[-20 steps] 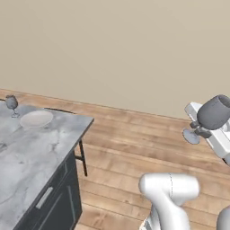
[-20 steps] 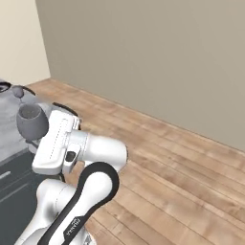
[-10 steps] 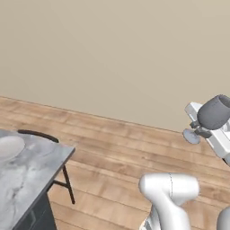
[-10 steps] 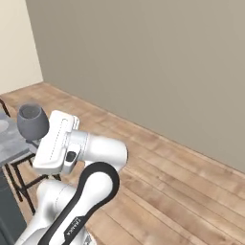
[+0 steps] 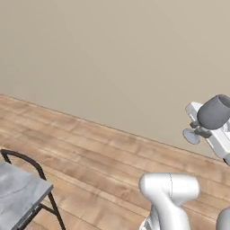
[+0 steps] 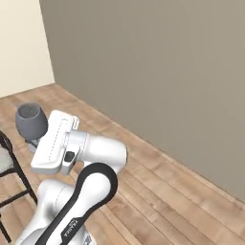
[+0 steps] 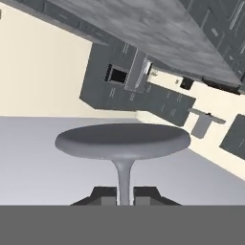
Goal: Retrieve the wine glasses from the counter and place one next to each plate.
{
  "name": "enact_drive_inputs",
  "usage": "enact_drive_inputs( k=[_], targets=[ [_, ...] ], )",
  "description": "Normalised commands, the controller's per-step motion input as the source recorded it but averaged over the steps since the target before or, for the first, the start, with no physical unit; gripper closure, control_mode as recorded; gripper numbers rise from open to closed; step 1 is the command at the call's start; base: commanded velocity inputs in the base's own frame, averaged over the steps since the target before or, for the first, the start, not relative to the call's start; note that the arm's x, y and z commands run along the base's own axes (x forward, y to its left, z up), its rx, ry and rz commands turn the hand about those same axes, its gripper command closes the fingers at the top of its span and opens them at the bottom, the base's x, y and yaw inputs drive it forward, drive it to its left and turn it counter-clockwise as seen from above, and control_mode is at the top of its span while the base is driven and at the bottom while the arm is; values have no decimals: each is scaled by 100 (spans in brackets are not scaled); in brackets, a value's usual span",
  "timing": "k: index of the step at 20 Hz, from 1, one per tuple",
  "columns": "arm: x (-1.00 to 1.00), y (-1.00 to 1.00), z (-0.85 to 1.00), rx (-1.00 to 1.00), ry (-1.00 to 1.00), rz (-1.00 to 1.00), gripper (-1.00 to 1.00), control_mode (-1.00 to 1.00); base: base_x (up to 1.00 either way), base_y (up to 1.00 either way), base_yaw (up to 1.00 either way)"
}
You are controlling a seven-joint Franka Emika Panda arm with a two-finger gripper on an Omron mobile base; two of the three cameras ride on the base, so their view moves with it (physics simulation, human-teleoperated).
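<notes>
A bare taupe wall [image 5: 112, 58] and a plank wood floor [image 5: 90, 152] fill most of what my base cameras look at, with only a corner of the marble island [image 5: 18, 193] and a dark stool [image 5: 24, 164] at the lower left of the left base view. My gripper [image 7: 125, 194] is clamped tight on the thin stem of a wine glass [image 5: 214, 112], and the glass is up in the air at the end of my arm, well away from any surface. In the right base view the same glass [image 6: 31, 120] sits just ahead of my hand, its rounded bowl clear of the fingers. From the hand camera I look along the stem to the flat round foot [image 7: 123, 141], which spreads directly in front of my fingertips. The glass appears to be tilted about halfway over in the left base view, its long axis running from the foot on the left to the bowl on the right. I judge this to be the carry toward a plate, so I should hold the grip firm, avoid sudden swings, and bring the glass upright before lowering it.
</notes>
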Motion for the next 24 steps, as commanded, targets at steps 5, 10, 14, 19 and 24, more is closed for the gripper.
enact_drive_inputs(
  k=[5,10,14,19,24],
  targets=[
    [0,0,0,0,0,0,100,100,7,0,100],
    [0,0,0,0,0,0,100,100,15,-57,70],
    [0,0,0,0,0,0,100,100,25,-91,68],
    [0,0,0,0,0,0,100,100,73,-100,44],
    [0,0,0,0,0,0,100,100,100,-84,27]
  ],
)
